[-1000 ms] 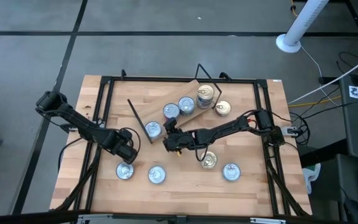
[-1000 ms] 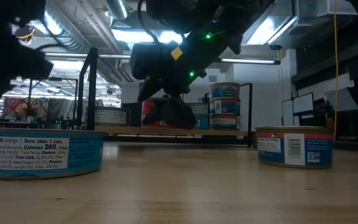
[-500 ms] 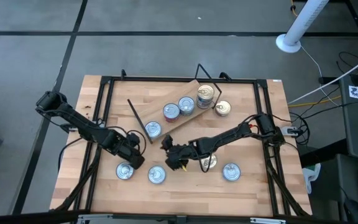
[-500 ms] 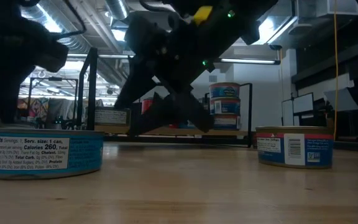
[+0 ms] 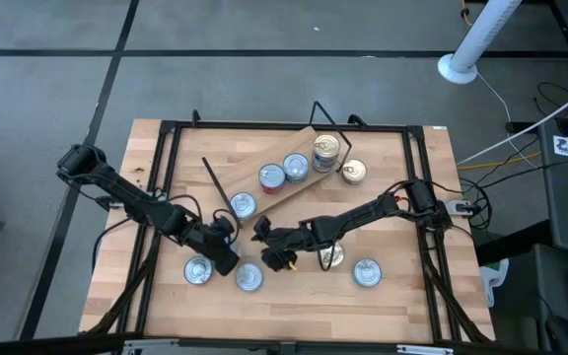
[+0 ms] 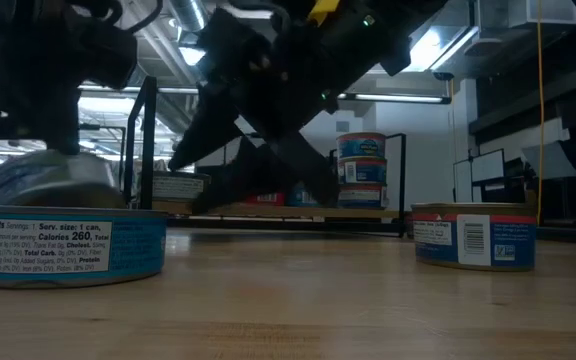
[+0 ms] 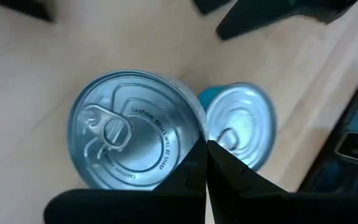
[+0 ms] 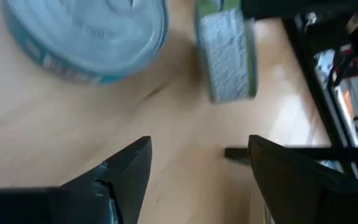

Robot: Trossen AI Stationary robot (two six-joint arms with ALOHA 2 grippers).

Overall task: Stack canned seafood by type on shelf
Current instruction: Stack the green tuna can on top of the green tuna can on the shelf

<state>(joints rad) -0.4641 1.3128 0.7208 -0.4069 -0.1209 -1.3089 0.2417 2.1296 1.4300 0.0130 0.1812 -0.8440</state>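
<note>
Pale, light-wood tabletop [image 5: 294, 296], boards running in butcher-block stripes, framed by thin black rails. Both arms are dark, nearly black, and the right gripper [image 5: 276, 258] shows a small yellow fleck. The shelf [image 5: 309, 185] is the same light wood with black wire ends. On it, silvery-blue lids [image 5: 272, 177], one tin with a red label. Near the tabletop's front edge, a silvery-blue tin [image 5: 198, 270] with a teal-blue label printed in white text. Toward the front right corner, another silver lid [image 5: 367, 272], its side blue and red with a white barcode panel. Gold-cream lid [image 5: 353, 172] at the shelf's right end. Grey floor around the table.
</note>
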